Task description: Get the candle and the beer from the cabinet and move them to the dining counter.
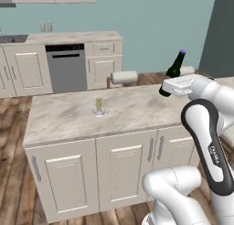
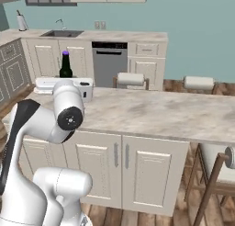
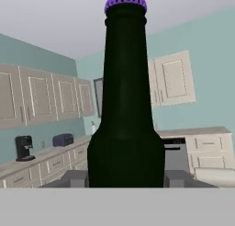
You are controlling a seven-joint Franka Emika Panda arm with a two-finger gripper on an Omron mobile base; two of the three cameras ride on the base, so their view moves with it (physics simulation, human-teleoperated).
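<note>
My fingers [image 3: 172, 178] clamp the beer [image 1: 175, 68] at its body, neck tilted up-right, at frame right above the dining counter [image 1: 64, 116]; candle [image 1: 98, 105] stands centre-left, already placed.

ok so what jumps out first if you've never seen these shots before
The dark beer with its purple cap looms up close in the hand view, clamped in the gripper and held above the right end of the dining counter, leaning slightly in the left base view. Next comes the pale-yellow candle, standing upright in its small dish on the marbled top, well left of the bottle.
</note>
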